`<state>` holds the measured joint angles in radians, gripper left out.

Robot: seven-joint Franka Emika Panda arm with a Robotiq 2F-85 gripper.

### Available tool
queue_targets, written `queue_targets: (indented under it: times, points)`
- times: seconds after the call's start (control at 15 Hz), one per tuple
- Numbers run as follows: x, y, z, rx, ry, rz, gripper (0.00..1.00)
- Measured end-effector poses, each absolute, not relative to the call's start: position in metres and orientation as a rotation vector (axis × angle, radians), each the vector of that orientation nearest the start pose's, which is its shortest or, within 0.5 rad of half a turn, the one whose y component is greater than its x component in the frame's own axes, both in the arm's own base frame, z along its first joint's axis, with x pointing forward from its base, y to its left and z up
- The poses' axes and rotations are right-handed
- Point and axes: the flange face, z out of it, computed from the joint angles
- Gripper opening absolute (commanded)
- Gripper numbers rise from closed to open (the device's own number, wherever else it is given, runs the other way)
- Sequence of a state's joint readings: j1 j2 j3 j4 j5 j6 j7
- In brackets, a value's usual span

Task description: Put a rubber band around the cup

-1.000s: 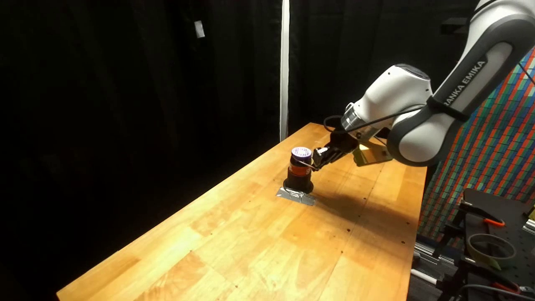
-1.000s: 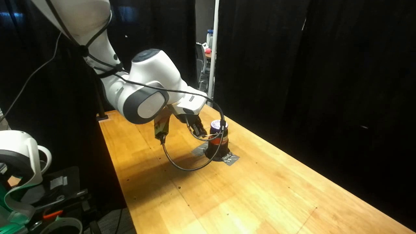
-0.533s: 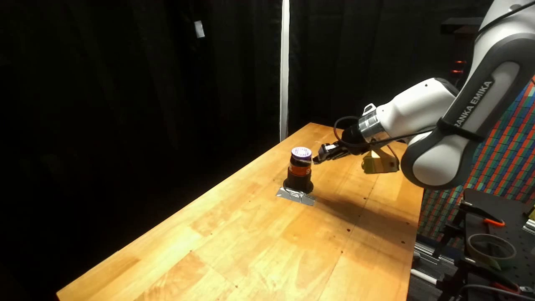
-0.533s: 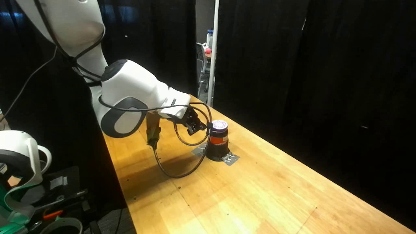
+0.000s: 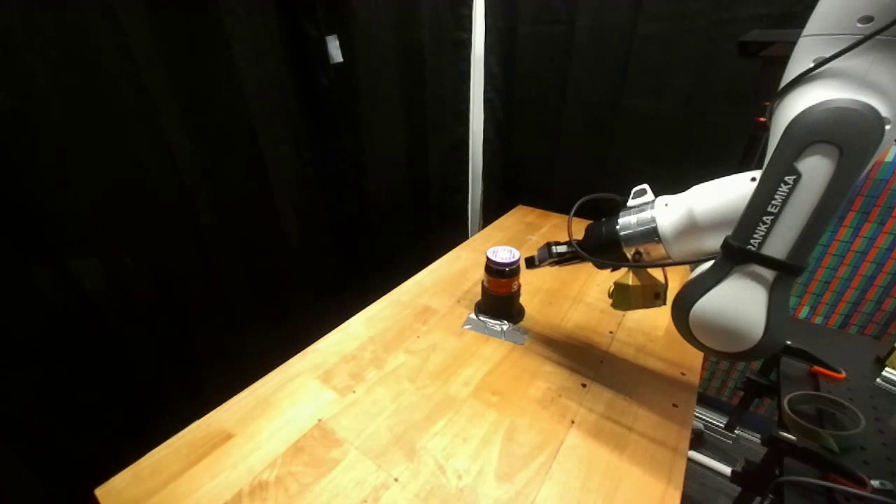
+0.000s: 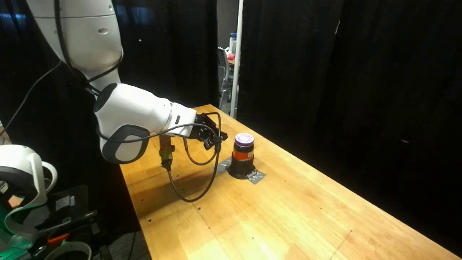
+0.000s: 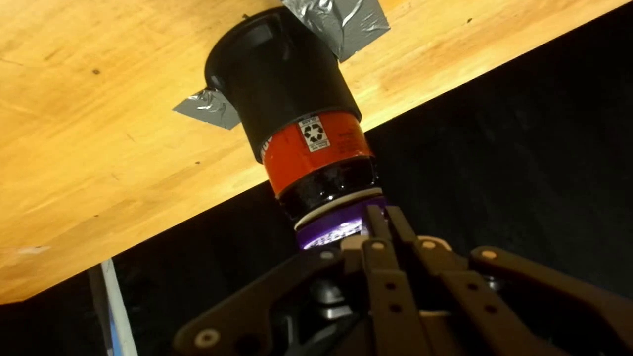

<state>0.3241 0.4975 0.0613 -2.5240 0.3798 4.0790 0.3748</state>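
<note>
The cup [image 5: 501, 282] is an upright jar-like cylinder with a purple-white lid, dark glass and an orange-red label. It stands in a black holder [image 7: 284, 74]. The cup also shows in an exterior view [image 6: 243, 155] and in the wrist view [image 7: 316, 148]. A thin tan rubber band [image 7: 338, 204] lies around the cup just below the lid; its far side is hidden. My gripper [image 7: 384, 207] is beside the lid, apart from the cup in both exterior views. Its fingertips [image 5: 530, 262] are slightly apart with nothing visible between them.
Grey tape [image 5: 495, 327] fixes the holder to the wooden table [image 5: 448, 420]. A black cable [image 6: 191, 200] loops below the wrist near the table. A yellowish box [image 5: 638, 290] hangs under the wrist. A cart with a tape roll [image 5: 822, 413] stands beside the table.
The arm has drawn back from the cup. The rubber band earlier stretched from the fingertips to the cup; now it is off the fingers and sits around the cup.
</note>
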Motion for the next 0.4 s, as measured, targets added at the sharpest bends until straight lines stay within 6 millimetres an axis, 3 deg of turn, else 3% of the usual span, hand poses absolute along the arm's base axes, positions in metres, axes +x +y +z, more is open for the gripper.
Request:
queue_targets:
  times: [0.07, 0.2, 0.27, 0.33, 0.4]
  points:
    - [0.4605, 0.1323, 0.2213, -2.463, 0.519, -1.424, 0.34]
    - [0.4592, 0.1329, 0.2196, -2.449, 0.517, -1.439, 0.37]
    - [0.4591, 0.1332, 0.2174, -2.457, 0.521, -1.423, 0.45]
    - [0.4597, 0.1340, 0.2142, -2.475, 0.528, -1.387, 0.28]
    - [0.4596, 0.1343, 0.2127, -2.481, 0.532, -1.372, 0.35]
